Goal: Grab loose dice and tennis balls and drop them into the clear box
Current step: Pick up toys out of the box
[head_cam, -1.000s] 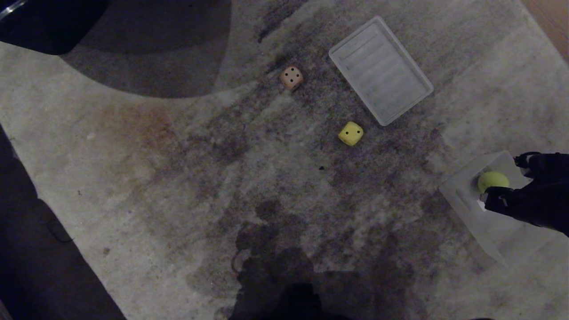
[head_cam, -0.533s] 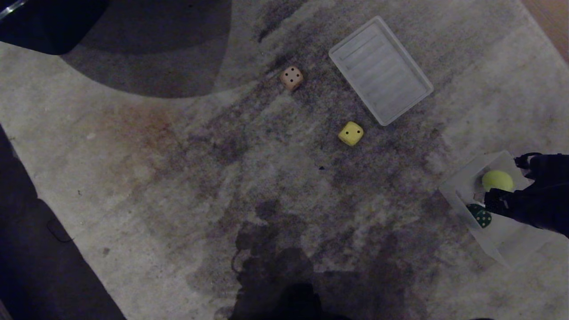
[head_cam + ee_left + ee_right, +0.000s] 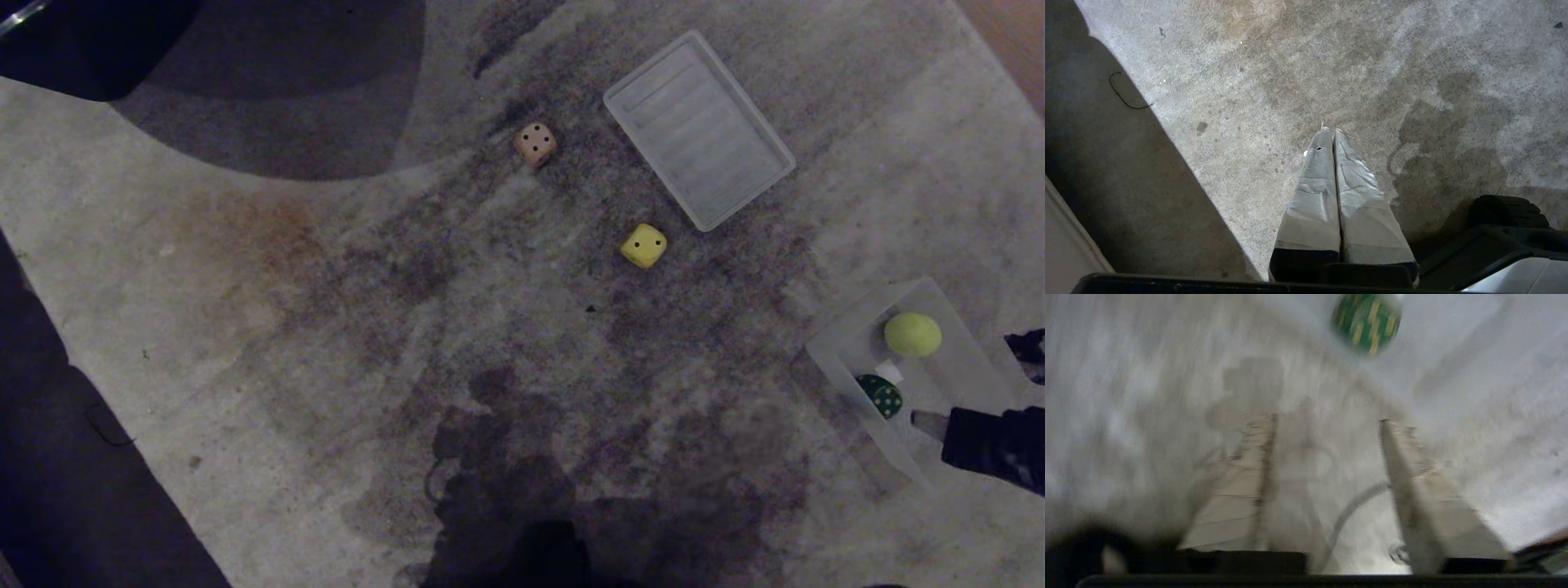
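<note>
Progress: the shallow translucent plastic clear box (image 3: pixel 849 347), near right on the carpet, holds one fuzzy yellow-green tennis ball (image 3: pixel 912 334) and the dark green dotted die (image 3: pixel 880 396). Right claw (image 3: pixel 1327 420), fingers apart and empty, hangs over the box's near side. Yellow dotted die (image 3: pixel 644 245) and tan dotted die (image 3: pixel 535 144) lie loose farther left, not yet collected. Left claw (image 3: pixel 1329 130) is pressed together, idle.

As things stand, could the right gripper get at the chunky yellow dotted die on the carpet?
Probably yes: the right gripper is open and empty by the clear box, and the yellow die sits alone on bare carpet.
</note>
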Available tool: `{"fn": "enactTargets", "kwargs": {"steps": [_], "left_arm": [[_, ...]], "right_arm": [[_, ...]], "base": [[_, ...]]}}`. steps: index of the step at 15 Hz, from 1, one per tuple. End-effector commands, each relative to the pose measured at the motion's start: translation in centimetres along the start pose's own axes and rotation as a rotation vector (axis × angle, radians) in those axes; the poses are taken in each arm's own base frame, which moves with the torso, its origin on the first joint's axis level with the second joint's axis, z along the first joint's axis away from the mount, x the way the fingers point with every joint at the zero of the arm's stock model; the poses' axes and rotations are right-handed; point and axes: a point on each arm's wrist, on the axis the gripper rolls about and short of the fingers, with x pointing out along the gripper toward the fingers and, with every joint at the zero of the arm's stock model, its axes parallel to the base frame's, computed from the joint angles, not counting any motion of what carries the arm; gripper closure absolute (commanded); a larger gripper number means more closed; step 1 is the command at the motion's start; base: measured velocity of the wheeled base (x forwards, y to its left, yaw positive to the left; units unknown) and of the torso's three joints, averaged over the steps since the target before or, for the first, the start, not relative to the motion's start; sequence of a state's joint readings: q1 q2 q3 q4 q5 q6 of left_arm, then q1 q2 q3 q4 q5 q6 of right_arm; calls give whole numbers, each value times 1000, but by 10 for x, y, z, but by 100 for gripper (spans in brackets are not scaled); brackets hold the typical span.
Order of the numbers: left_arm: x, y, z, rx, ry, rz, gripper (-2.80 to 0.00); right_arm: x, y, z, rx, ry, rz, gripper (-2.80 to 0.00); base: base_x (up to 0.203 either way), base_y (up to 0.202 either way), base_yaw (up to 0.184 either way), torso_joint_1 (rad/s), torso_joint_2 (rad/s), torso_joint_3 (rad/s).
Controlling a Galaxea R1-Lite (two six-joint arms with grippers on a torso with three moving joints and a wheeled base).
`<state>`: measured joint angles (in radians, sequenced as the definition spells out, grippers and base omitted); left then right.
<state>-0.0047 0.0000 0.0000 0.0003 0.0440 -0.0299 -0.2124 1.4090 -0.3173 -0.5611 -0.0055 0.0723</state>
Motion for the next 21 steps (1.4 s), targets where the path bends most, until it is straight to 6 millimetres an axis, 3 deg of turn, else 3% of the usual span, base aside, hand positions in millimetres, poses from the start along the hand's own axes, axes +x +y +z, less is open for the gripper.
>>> {"fn": "enactTargets", "kwargs": {"steps": [1,6,9,14,18,21], "left_arm": [[0,0,0,-1,4,1,0],[0,0,-1,-1,4,1,0],[0,0,0,-1,3,1,0],[0,0,0,-1,3,1,0],[0,0,-1,-1,4,1,0],[0,0,0,-1,3,1,0]], "right_arm": [[-38,3,-16,-45,-76,37,0],[-58,16,-18,-56,-138,134,0],[-87,12,-30,-58,-184,156,0],[-142,-4,-88,-59,-241,169,0],[-153,-13,-132,-72,-259,172,0],[-160,-17,-146,-88,-378,222,0]], "base": [[0,0,0,0,0,0],[0,0,0,0,0,0],[0,0,0,0,0,0],[0,0,0,0,0,0],[0,0,0,0,0,0],[0,0,0,0,0,0]]}}
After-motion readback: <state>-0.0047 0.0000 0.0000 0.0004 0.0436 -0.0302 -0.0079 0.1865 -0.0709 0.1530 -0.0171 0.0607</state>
